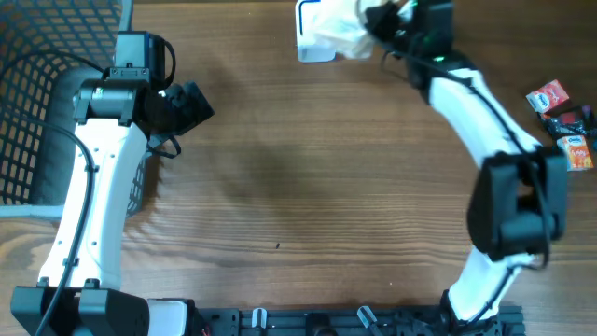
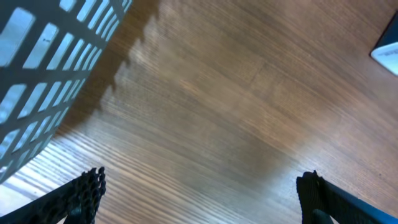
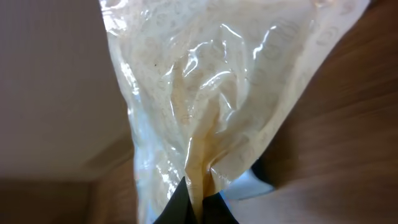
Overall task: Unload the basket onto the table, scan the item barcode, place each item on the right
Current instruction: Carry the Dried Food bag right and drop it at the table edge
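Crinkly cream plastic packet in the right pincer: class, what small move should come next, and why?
Probably carry the crinkly cream plastic packet away to the right from above the white boxy device, likely the scanner, and set it down by the other packets: the right pincer grips it shut there, and the arm is already moving fast.

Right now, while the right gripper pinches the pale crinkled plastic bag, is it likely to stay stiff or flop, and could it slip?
The pale crinkled plastic bag is probably floppy: it bunches into creases where the right gripper pinches it. It seems light, since one small pinch carries it. Its glossy film may be slippery.
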Controlling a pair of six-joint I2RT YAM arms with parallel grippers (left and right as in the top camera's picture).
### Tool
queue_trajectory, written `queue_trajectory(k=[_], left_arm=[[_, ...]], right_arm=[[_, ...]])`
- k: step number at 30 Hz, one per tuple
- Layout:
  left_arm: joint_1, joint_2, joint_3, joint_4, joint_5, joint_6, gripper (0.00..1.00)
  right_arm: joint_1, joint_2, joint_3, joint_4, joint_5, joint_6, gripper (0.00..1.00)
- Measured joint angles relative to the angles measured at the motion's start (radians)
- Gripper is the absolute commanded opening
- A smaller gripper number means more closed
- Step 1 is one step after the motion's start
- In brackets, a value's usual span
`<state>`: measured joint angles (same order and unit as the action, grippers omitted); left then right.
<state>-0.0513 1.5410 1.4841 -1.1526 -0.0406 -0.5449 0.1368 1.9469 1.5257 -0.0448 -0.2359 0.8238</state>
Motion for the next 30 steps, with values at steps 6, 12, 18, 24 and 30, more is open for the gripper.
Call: queue_trajectory(k=[6,12,18,24,30], left_arm=[[0.0,0.0,0.0,0.0,0.0,0.0,1.0],[0.0,0.0,0.0,0.0,0.0,0.0,1.0],[0.0,0.0,0.0,0.001,0.0,0.0,1.0],[0.0,0.0,0.0,0.0,0.0,0.0,1.0],[0.0,0.0,0.0,0.0,0.0,0.0,1.0]], right_arm=[[-0.277,-0.198,0.006,-0.365,0.203,-0.108,0.05],[-0.556,-0.168,0.001,-0.545,0.241,-0.26,0.05],[-0.678,-0.016,0.0,-0.5,0.321,-0.377,0.07],[-0.694,0.063,0.0,-0.431,0.327,-0.509,0.6],[-0.694,-0.006,0.027,-0.497,0.36,-0.512,0.68]])
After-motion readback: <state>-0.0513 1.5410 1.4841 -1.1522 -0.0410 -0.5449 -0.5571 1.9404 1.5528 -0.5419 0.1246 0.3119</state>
